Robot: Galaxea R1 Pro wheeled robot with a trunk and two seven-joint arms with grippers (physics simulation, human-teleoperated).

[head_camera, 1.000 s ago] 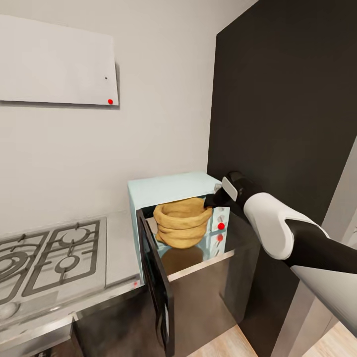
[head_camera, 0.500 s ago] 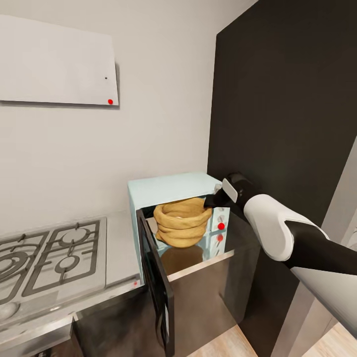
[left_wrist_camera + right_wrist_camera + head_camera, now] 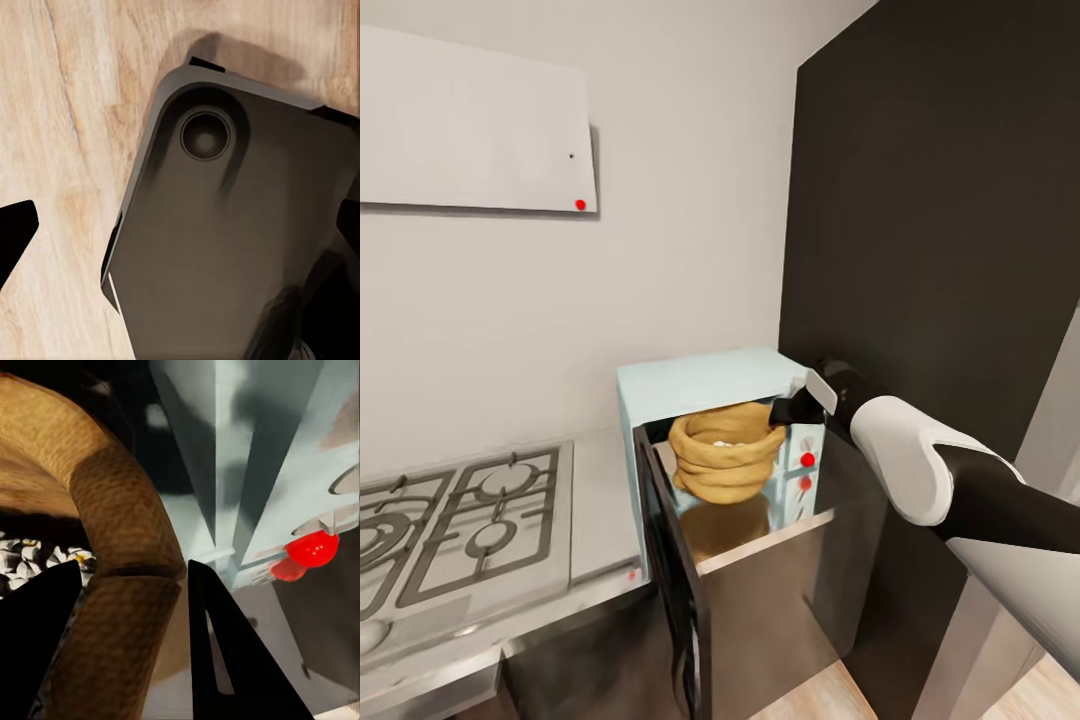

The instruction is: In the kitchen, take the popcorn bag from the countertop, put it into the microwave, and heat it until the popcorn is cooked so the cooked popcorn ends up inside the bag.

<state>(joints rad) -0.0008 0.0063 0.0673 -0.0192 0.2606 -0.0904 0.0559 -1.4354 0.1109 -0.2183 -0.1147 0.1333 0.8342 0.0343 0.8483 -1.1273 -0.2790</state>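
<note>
Right wrist view | right claw [image 3: 127,607] pinches rolled rim of tan wrinkled popcorn bag [image 3: 724,452], white kernels just inside | bag within pale-blue boxy microwave [image 3: 700,385], dark glass door [image 3: 672,580] swung wide | red dot [image 3: 311,547] just beside claw | left claw [image 3: 180,240] spread, empty.

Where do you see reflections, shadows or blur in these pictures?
Head view: the glossy countertop mirrors the popcorn bag as a brown patch in front of the microwave. Right wrist view: the right claw fingers are black silhouettes and the bag's rim is soft. Left wrist view: a dark shadow falls on the wooden floor.
</note>
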